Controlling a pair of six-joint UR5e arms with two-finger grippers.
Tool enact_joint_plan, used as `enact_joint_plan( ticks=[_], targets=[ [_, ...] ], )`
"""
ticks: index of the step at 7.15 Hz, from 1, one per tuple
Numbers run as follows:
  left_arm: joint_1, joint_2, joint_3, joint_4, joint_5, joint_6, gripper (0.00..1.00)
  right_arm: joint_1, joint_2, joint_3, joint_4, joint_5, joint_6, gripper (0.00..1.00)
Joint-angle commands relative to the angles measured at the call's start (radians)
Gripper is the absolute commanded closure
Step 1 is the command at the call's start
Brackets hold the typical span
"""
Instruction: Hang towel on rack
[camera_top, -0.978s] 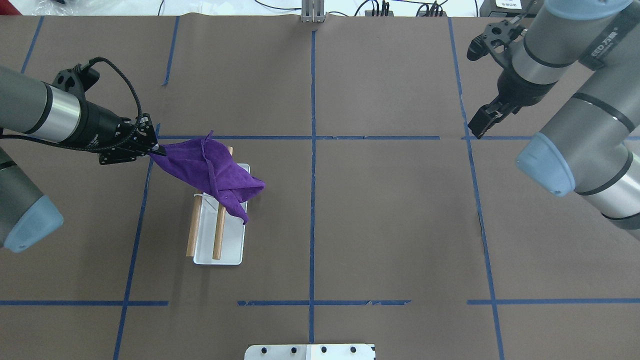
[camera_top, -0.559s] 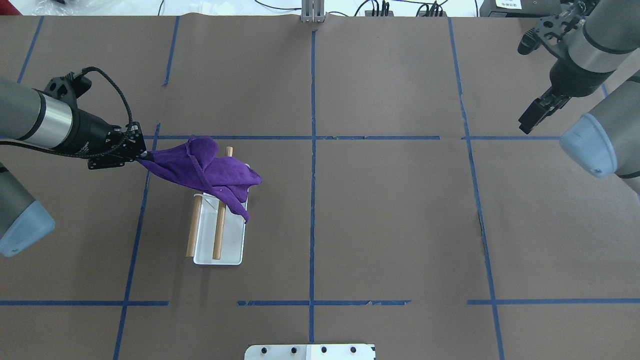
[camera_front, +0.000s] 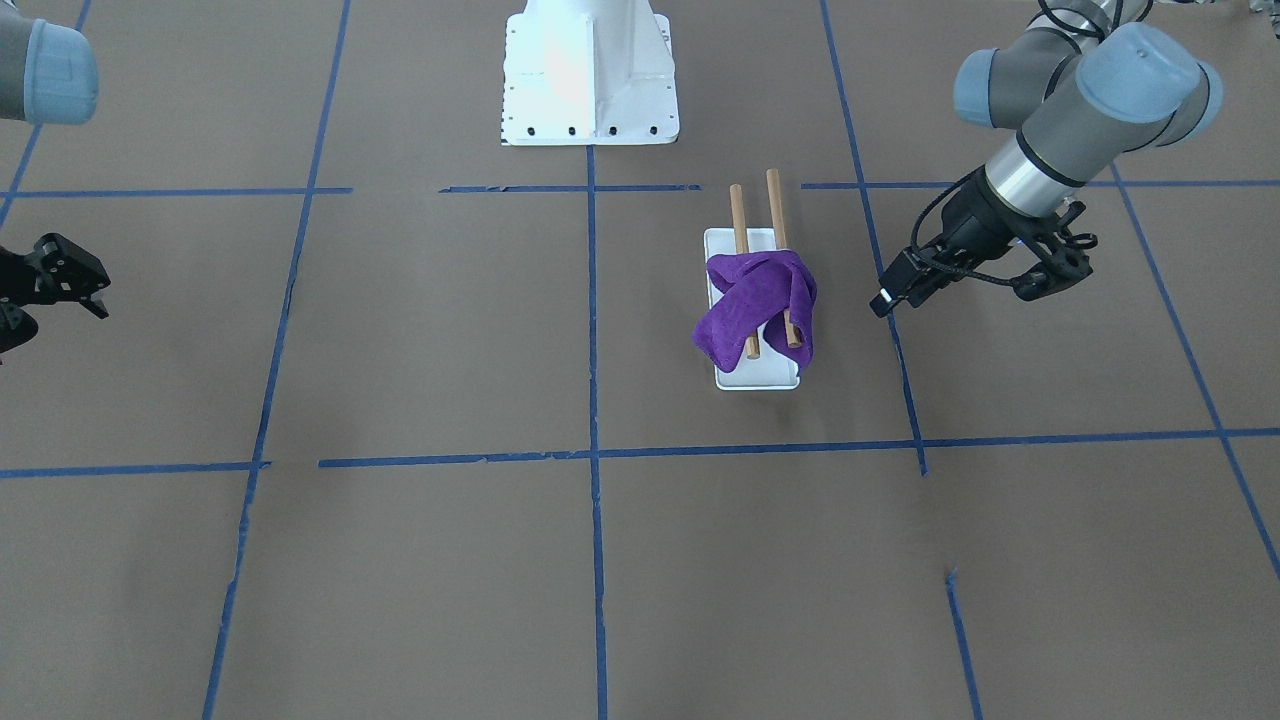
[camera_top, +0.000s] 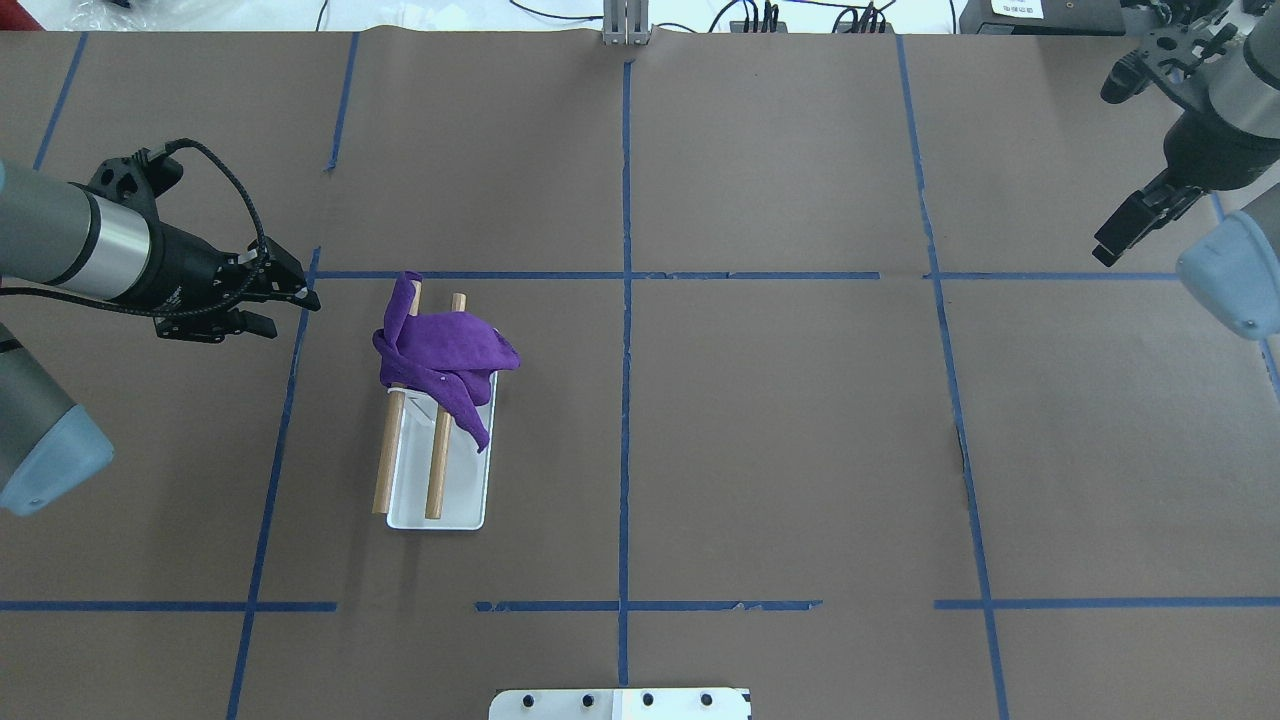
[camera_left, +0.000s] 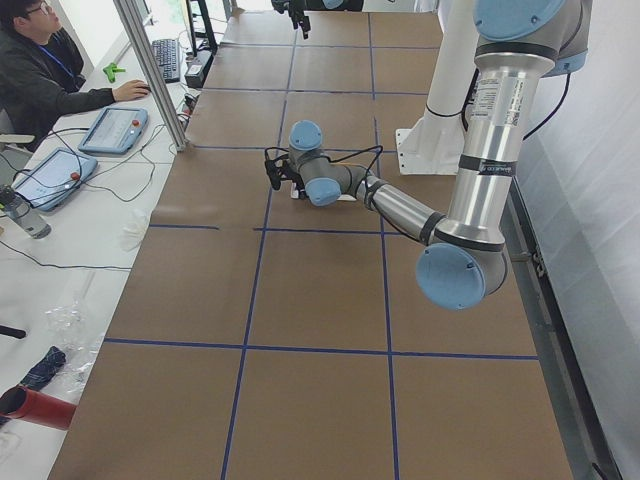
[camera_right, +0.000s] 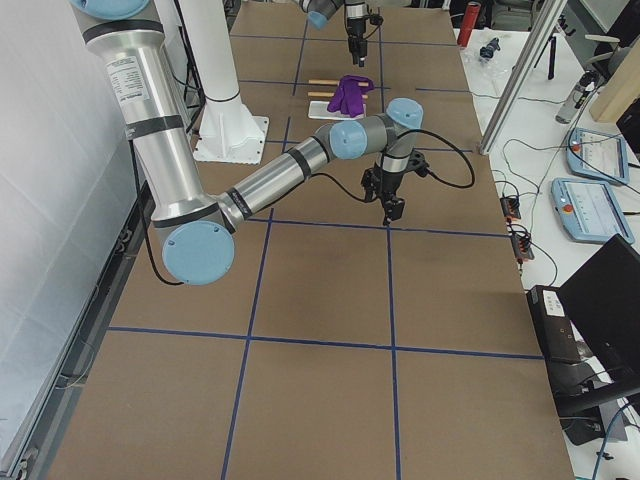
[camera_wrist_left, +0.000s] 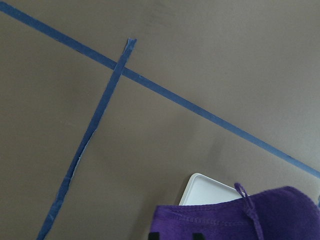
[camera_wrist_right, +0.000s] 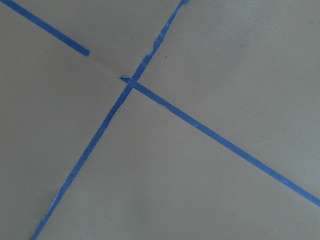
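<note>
The purple towel (camera_top: 445, 350) lies bunched over the far half of the rack's two wooden rods (camera_top: 383, 470), above the white base (camera_top: 455, 505). One corner hangs off the right rod. In the front-facing view the towel (camera_front: 760, 300) covers the middle of the rods. My left gripper (camera_top: 297, 313) is open and empty, a short way left of the rack, apart from the towel. The left wrist view shows the towel's hem (camera_wrist_left: 250, 220) and a base corner (camera_wrist_left: 205, 190). My right gripper (camera_top: 1108, 248) is far right over bare table; I cannot tell how its jaws stand.
Brown paper with blue tape lines (camera_top: 625, 300) covers the table. The white robot pedestal (camera_front: 590, 70) stands at the robot's side. A seated operator (camera_left: 40, 70) and tablets are beyond the table's far edge. Cables run along that edge (camera_top: 760, 20).
My left gripper has let go of the towel and drawn back to the left. The towel has dropped onto the rods. My right arm has moved off to the right.
</note>
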Motion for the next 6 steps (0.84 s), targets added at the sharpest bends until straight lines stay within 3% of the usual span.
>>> enact_joint_plan(
  ticks=[1,2,4,6],
  targets=[
    [-0.007,0.057,-0.006,0.002,0.002,0.194,0.00,0.086,-0.095,-0.002,0.012,0.048,-0.006,0.00],
    [-0.010,0.112,-0.010,0.004,0.002,0.374,0.00,0.135,-0.154,-0.002,0.013,0.045,-0.085,0.00],
    [-0.137,0.200,0.010,0.018,-0.005,0.813,0.00,0.250,-0.214,-0.080,0.015,0.048,-0.206,0.00],
    [-0.278,0.238,0.025,0.164,-0.005,1.216,0.00,0.331,-0.363,-0.136,0.244,0.049,-0.206,0.00]
  ],
)
